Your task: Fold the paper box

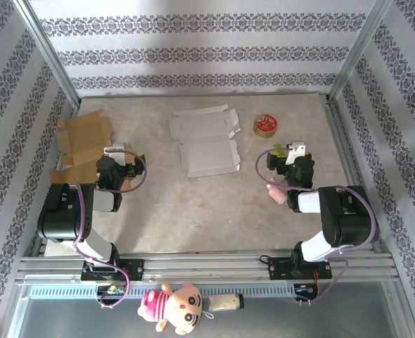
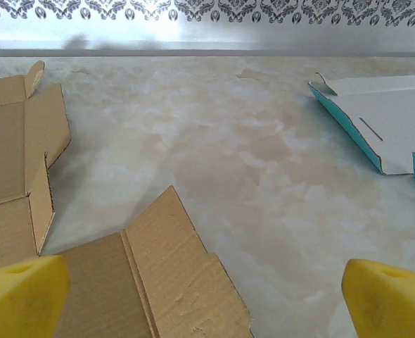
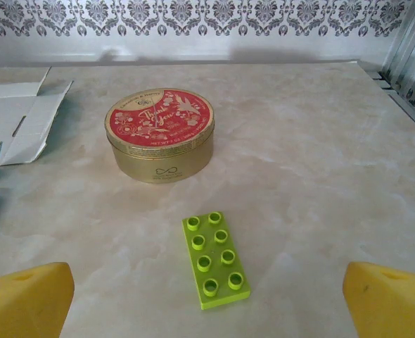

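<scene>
The paper box [image 1: 206,142] lies flat and unfolded at the middle back of the table, white on top with teal edges. In the left wrist view, part of the box [image 2: 387,120] shows at the upper right; in the right wrist view, a corner of the box [image 3: 17,120] shows at the far left. My left gripper [image 1: 116,156] hovers to the left of it over brown cardboard, open, its yellow fingertips [image 2: 21,296] wide apart around my left gripper's centre [image 2: 207,296]. My right gripper [image 1: 286,156] stands to the right of the box, open with nothing held, above a green brick [image 3: 215,259]; my right gripper's centre [image 3: 207,299] is over the brick's near end.
Flat brown cardboard pieces [image 1: 81,141] lie at the left, with one cardboard flap [image 2: 158,282] under my left gripper. A round gold tin with a red lid [image 1: 266,126] sits right of the box, and that tin [image 3: 160,134] is just beyond the brick. A pink object [image 1: 276,191] lies by the right arm.
</scene>
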Controlling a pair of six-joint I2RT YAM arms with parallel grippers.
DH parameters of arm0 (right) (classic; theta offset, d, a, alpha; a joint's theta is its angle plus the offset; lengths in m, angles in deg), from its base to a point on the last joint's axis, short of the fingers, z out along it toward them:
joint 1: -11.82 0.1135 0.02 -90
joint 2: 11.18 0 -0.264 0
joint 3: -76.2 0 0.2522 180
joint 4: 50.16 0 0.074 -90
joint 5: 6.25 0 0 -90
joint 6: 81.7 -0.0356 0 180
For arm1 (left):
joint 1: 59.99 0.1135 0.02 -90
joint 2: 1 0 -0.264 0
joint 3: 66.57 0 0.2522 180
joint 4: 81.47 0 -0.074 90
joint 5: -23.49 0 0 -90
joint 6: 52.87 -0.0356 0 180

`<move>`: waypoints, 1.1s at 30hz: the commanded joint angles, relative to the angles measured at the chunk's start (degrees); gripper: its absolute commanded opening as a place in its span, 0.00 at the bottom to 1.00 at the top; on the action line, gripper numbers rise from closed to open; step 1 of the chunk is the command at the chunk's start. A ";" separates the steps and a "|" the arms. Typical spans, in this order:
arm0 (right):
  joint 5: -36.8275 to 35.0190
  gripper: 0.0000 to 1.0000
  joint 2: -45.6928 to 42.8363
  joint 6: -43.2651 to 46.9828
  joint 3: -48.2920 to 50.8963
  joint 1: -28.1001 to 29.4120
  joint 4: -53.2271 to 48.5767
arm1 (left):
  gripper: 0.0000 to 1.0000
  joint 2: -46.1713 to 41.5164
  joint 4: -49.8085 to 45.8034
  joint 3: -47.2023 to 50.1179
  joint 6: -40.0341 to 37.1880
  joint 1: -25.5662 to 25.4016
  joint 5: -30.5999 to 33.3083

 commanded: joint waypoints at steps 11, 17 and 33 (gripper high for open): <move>-0.04 0.98 -0.19 -1.10 -0.28 -0.57 1.09 | 0.99 -0.10 4.16 3.12 2.30 -0.61 7.52; -5.37 0.98 -8.74 -3.49 -1.10 -1.04 -7.47 | 0.99 -3.07 5.69 5.17 2.44 -0.61 8.58; 25.51 0.97 -12.91 -19.44 -40.78 5.77 -86.06 | 1.00 -30.13 -64.05 -20.55 36.90 -12.32 0.26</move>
